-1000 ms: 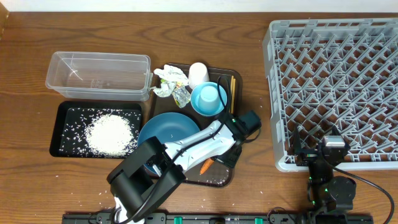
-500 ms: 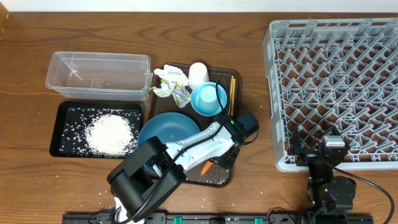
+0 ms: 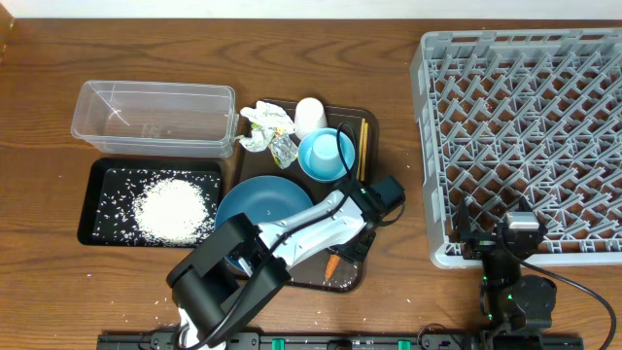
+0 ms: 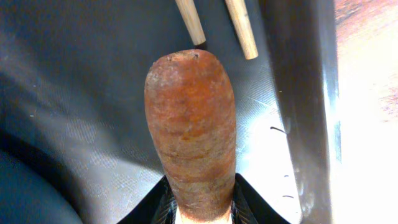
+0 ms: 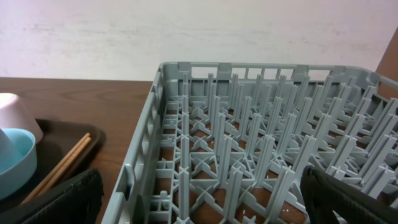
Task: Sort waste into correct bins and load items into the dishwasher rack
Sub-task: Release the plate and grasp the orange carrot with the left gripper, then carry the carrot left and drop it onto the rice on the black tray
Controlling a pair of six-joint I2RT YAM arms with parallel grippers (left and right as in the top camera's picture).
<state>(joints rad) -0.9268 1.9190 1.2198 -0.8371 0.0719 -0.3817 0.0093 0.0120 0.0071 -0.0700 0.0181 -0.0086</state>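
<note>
My left gripper (image 3: 342, 251) is shut on the small orange carrot (image 3: 332, 264) over the front right of the brown serving tray (image 3: 375, 146). In the left wrist view the carrot (image 4: 189, 124) sticks out from the jaws (image 4: 199, 208), its tip near the chopstick ends (image 4: 239, 28). The chopsticks (image 3: 362, 144), blue plate (image 3: 262, 199), light-blue bowl (image 3: 326, 156), white cup (image 3: 309, 117), paper wrappers (image 3: 262, 122) and yellow-green packet (image 3: 283, 148) lie on that tray. Rice (image 3: 175, 209) lies in the black tray (image 3: 87, 194). My right gripper (image 3: 520, 233) is open and empty at the rack's (image 3: 525, 126) front edge.
The clear tub (image 3: 155, 117) stands empty behind the black tray. A few rice grains lie on the table in front of it. In the right wrist view the rack wall (image 5: 143, 162) is just ahead, with the bowl (image 5: 15, 155) and chopsticks (image 5: 62, 165) at the left.
The carrot has shifted slightly to the right and turned more upright in the overhead view, with the left gripper on it. The right arm has not moved.
</note>
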